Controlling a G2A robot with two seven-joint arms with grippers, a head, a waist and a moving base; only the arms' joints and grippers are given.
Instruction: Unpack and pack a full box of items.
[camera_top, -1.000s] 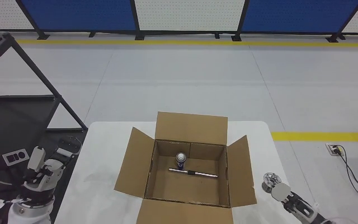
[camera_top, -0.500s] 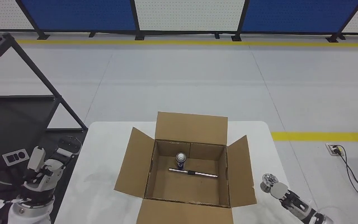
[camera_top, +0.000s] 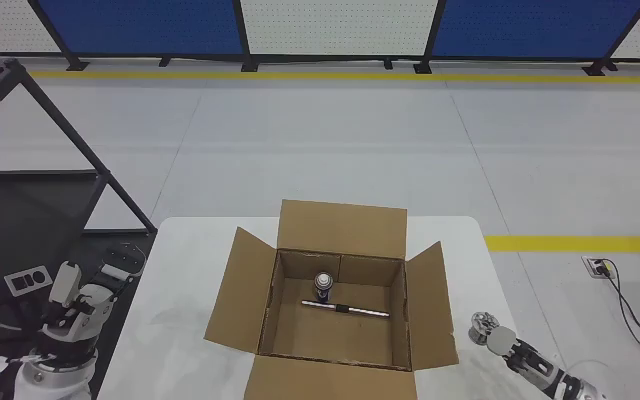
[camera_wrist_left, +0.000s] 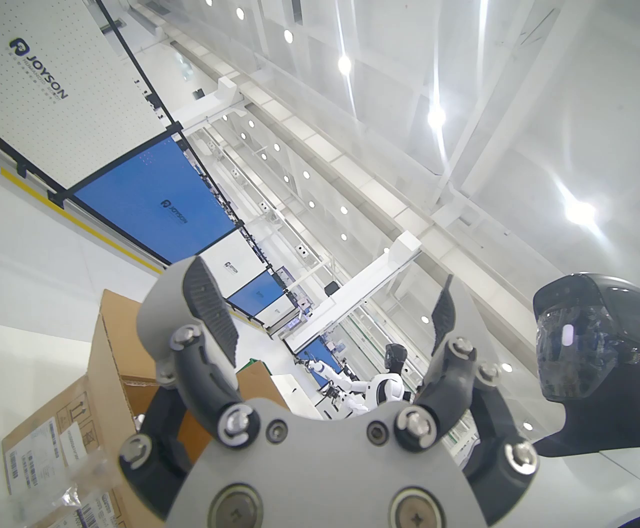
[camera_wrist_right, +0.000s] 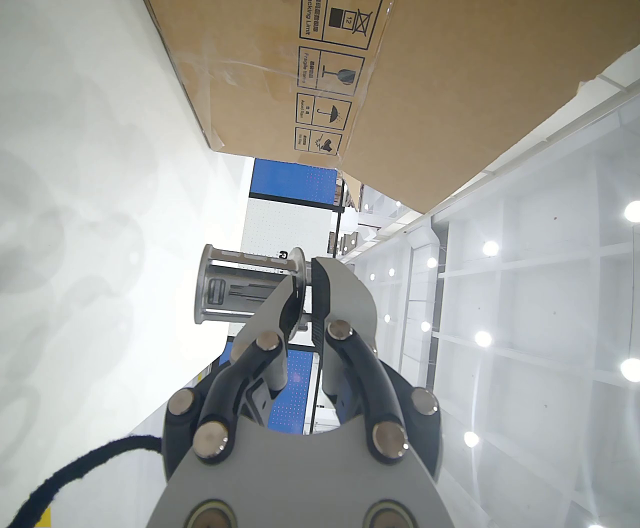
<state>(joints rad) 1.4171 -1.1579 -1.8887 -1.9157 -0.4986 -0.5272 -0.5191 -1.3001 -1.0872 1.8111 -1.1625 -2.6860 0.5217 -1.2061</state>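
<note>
An open cardboard box (camera_top: 335, 320) sits mid-table with all its flaps spread. Inside stand a small dark can (camera_top: 323, 285) and a thin silvery rod (camera_top: 345, 308) lying across the floor. To the right of the box, near the table's right edge, my right gripper (camera_top: 497, 338) is shut on the rim of a metal flanged cylinder (camera_top: 484, 324). In the right wrist view the cylinder (camera_wrist_right: 240, 290) stands with its far end at the tabletop, beside the box wall (camera_wrist_right: 400, 75). My left gripper (camera_wrist_left: 325, 295) is open and empty, off the table's left side (camera_top: 80, 290), pointing upward.
The white table (camera_top: 180, 300) has bare surface left and right of the box. A black frame (camera_top: 60, 190) stands at the left beyond the table. A black cable (camera_wrist_right: 75, 465) trails by the right wrist. The box's outer wall (camera_wrist_left: 115, 360) shows beside the left gripper.
The right arm has drawn back slightly toward the table's front right corner, still holding the metal cylinder, which barely shifted. The left arm and the box are unchanged.
</note>
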